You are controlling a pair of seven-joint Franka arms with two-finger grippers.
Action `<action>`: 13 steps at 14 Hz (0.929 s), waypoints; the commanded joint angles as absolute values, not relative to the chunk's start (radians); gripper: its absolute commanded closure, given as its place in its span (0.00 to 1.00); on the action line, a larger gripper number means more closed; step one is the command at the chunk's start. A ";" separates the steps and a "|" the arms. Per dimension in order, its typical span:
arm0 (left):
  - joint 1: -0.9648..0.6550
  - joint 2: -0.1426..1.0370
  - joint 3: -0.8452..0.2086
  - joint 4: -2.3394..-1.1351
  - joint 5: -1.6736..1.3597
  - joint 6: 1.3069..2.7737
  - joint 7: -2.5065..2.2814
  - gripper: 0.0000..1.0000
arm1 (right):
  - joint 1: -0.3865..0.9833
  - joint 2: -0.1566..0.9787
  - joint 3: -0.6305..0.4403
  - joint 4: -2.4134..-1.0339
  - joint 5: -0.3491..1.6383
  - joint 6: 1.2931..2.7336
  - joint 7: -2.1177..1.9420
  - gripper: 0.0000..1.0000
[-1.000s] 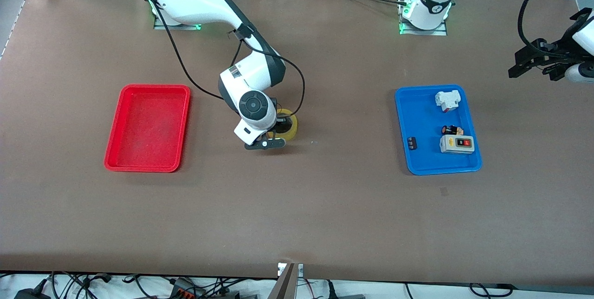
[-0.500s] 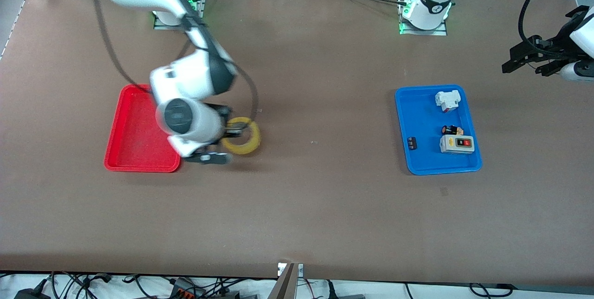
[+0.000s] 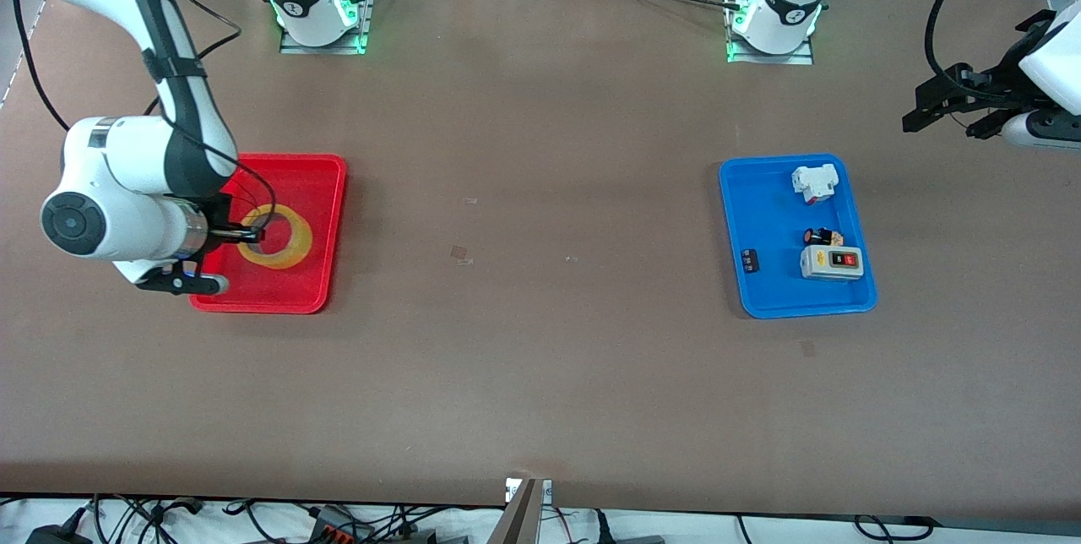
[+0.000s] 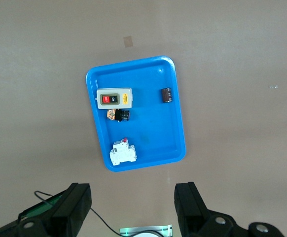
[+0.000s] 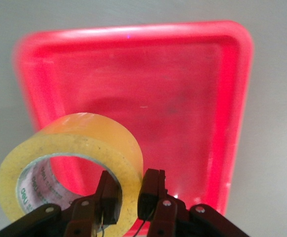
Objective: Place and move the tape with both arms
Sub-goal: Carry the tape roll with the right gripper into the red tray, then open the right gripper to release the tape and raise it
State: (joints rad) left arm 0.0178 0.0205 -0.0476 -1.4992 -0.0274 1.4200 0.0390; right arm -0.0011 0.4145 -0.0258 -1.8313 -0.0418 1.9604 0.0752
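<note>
The yellowish translucent tape roll (image 3: 283, 237) hangs over the red tray (image 3: 317, 181). My right gripper (image 3: 245, 233) is shut on the tape's wall, one finger inside the ring and one outside. In the right wrist view the tape (image 5: 79, 148) is pinched between the gripper (image 5: 129, 195) fingers above the red tray (image 5: 183, 98). My left gripper (image 3: 946, 109) is open and empty, up in the air past the blue tray (image 3: 764, 206) at the left arm's end of the table. In the left wrist view its jaws (image 4: 132, 210) stand wide apart.
The blue tray (image 4: 175, 123) holds a grey switch box with red and black buttons (image 3: 832, 262), a white breaker (image 3: 814, 182), a small black and red part (image 3: 822, 236) and a small dark block (image 3: 749, 260).
My right arm has carried the tape from the middle of the table toward its own end, to over the red tray. The left gripper has shifted slightly.
</note>
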 commanded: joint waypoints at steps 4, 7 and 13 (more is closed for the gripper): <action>0.018 0.031 -0.055 -1.459 -0.012 1.397 0.034 0.00 | -0.084 0.345 -0.002 -2.074 -0.051 2.191 -0.014 1.00; 0.020 0.031 -0.052 -1.459 -0.011 1.394 0.037 0.00 | -0.083 0.354 -0.002 -2.079 -0.051 2.194 -0.015 1.00; 0.028 0.034 -0.049 -1.460 -0.011 1.396 0.037 0.00 | -0.081 0.390 -0.002 -2.060 -0.049 2.186 -0.008 0.00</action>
State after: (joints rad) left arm 0.0238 0.0207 -0.0464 -1.4922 -0.0248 1.4190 0.0390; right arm -0.0752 0.4041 -0.0089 -2.0571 -0.0434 2.1807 0.0036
